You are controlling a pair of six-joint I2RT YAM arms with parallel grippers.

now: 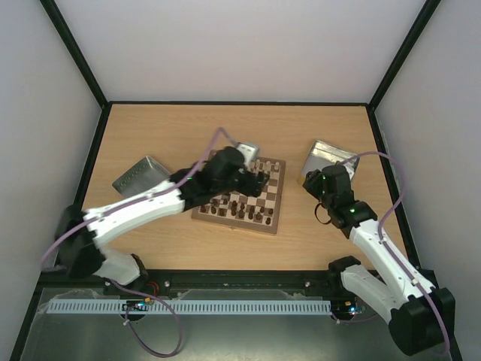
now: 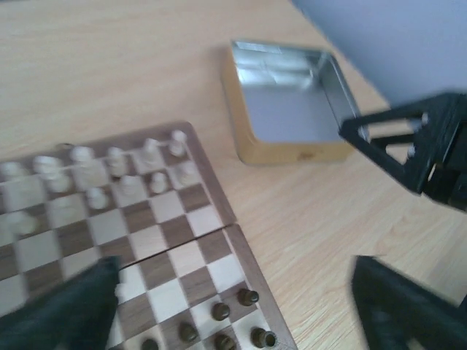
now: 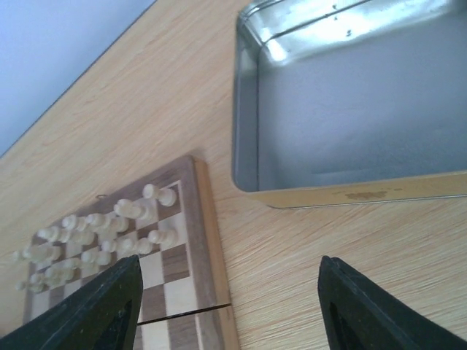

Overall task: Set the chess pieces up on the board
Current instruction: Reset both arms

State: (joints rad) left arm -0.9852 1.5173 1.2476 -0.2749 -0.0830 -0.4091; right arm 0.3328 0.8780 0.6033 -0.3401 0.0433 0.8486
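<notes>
Two pale walls (image 1: 45, 113) flank my wooden counter (image 1: 150, 128); the board (image 2: 177, 259) lies under my open left pincer (image 2: 233, 310), seemingly left of my open right pincer (image 3: 226, 306).

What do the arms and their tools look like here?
The left arm and right arm have white shells, black joints and bases; a purple cable loops along each. The left tool and right tool have black wedge-shaped fingers.
</notes>
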